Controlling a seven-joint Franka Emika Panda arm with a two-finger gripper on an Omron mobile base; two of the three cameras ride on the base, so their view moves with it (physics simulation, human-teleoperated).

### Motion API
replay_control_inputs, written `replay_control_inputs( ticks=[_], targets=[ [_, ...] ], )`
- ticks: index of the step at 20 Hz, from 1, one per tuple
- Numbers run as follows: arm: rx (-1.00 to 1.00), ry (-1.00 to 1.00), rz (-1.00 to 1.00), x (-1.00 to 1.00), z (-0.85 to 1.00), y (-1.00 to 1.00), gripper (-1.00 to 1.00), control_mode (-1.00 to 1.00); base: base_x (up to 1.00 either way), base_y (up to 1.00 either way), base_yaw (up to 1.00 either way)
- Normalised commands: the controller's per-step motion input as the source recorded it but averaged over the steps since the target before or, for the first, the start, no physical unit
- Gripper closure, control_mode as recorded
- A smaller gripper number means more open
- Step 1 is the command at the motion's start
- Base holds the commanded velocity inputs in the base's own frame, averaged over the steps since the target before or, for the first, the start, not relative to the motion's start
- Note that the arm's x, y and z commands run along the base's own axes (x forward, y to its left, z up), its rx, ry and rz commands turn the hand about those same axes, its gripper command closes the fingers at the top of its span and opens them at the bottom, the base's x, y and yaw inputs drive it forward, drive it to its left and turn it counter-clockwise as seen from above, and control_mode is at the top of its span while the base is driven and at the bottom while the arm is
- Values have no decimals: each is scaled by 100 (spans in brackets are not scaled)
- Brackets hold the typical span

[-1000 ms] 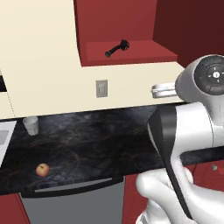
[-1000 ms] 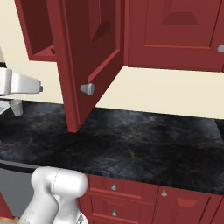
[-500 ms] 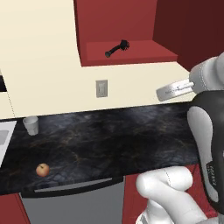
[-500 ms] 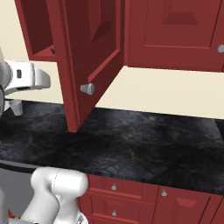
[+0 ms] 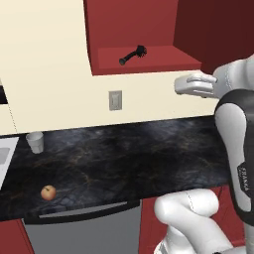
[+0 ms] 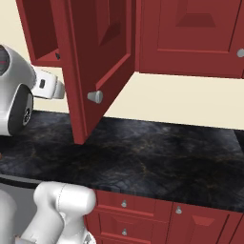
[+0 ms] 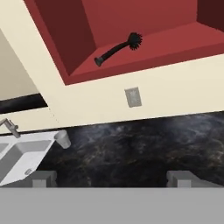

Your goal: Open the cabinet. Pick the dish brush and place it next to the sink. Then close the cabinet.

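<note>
One door of the dark red wall cabinet with the raised-panel front (image 6: 102, 52) stood swung wide, its small round grey knob (image 6: 95, 96) facing out over the bench, so we judged the opening step done. On the cabinet's red bottom shelf lay the small black dish brush with a thin curved handle and round bristly head (image 5: 133, 54), flat on its side, its handle end close to the shelf's front lip and with nothing beside it. We held the white arm's two-finger gripper (image 7: 112, 179) below and in front of the shelf, its dark finger tips spread wide apart with nothing between them. The brush looked light and stiff to us, the handle narrow and probably smooth, the bristles springy and poor to clamp; we reckoned the middle of the handle the best place to take hold, with the fingers set across it. The pale grey-white flat-rimmed sink (image 7: 24, 151) sat at the far left of the dark marbled bench (image 5: 129, 154), just beside a small translucent white cup (image 5: 35, 142). A red apple (image 5: 48, 192) rested near the bench's front edge.
</note>
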Motion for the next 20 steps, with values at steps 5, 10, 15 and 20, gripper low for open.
replay_control_inputs(
  ticks=[5, 10, 15, 20],
  targets=[
    [5, 3, -11, 3, 32, 21, -100, -100, 0, 0, 0],
    [-3, 29, -3, 9, 44, 9, -100, -100, 0, 0, 0],
    [-1, 22, 0, 48, 14, 0, -100, -100, 0, 0, 0],
    [0, -5, 0, 43, -26, 0, -100, -100, 0, 0, 0]
  ],
)
